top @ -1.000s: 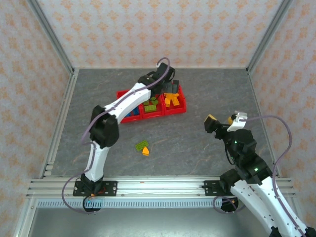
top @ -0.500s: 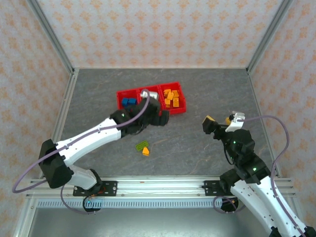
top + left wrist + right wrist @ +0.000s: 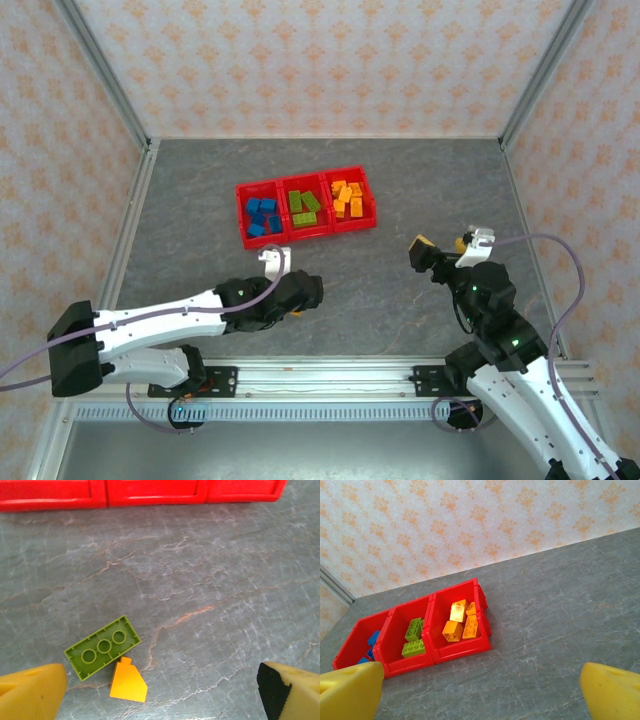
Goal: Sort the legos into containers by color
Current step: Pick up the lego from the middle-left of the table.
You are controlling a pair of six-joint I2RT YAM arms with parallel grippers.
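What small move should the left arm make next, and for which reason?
Probably shift the open left gripper slightly toward the green lego and lower it around that lego. It and the orange lego touching it lie on the table, outside the red containers, and both sit off-centre under the gripper.

Bright, even, diffuse light, soft faint shadows, sharp focus, no glare.

Left claw [image 3: 303,292] off containers [image 3: 150,492], above loose legos [image 3: 102,647]
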